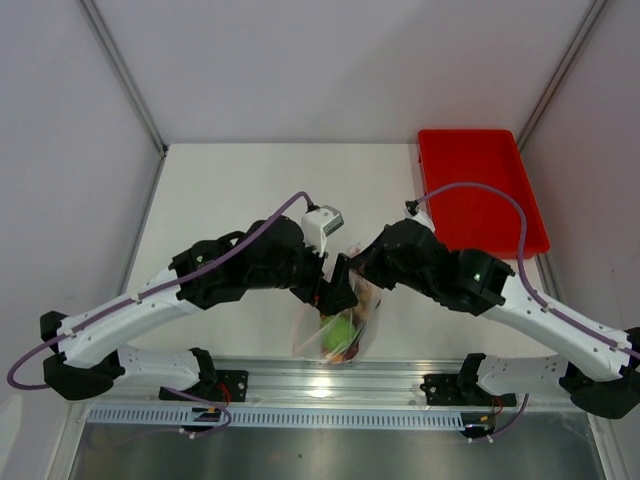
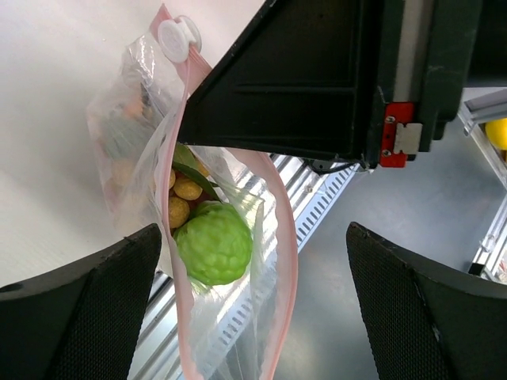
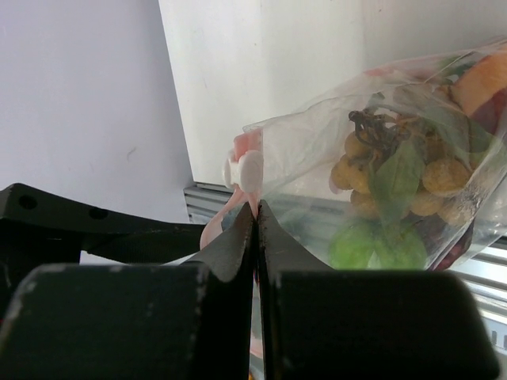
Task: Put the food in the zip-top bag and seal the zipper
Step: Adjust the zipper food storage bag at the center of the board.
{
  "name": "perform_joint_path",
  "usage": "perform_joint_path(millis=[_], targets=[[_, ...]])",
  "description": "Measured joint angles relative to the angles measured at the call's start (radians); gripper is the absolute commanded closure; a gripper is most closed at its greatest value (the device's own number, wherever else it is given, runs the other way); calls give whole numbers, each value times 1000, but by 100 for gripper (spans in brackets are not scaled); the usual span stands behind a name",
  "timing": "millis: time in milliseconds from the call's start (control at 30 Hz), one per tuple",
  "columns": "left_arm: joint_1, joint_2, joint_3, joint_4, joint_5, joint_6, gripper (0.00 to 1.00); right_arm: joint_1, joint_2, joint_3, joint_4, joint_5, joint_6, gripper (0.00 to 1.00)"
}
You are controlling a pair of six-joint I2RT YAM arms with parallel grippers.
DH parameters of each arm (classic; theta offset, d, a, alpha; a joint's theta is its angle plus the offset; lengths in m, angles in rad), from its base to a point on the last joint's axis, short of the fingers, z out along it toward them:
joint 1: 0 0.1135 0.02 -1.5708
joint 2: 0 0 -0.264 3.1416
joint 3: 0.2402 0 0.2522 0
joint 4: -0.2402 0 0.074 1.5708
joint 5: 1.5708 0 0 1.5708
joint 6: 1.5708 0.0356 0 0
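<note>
The zip-top bag hangs between my two grippers over the table's near edge. Inside it are a green round fruit and tan round fruits, also seen through the plastic in the right wrist view. My right gripper is shut on the pink zipper strip, just below the white slider. My left gripper is open, its fingers on either side of the bag's mouth, which gapes apart there. The green onion and the dark long piece are not clearly visible.
A red plastic tray sits at the back right of the table. A ribbed aluminium rail runs along the near edge under the hanging bag. Both arms crowd the middle near edge.
</note>
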Motion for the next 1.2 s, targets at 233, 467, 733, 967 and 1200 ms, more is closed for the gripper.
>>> perform_joint_path(millis=[233, 467, 733, 967, 1200], targets=[[-42, 15, -16, -4, -95, -15, 1, 12, -5, -2, 7, 26, 53, 100], [-106, 61, -29, -29, -246, -64, 14, 26, -19, -33, 34, 61, 122, 100], [-116, 78, -67, -37, -329, -92, 85, 32, -19, -50, 52, 83, 166, 82], [-78, 80, -67, -52, -277, -38, 99, 2, -34, -51, 75, 70, 43, 13], [110, -27, -160, 6, 0, 69, 99, -265, -217, -116, 127, -130, -342, 1]])
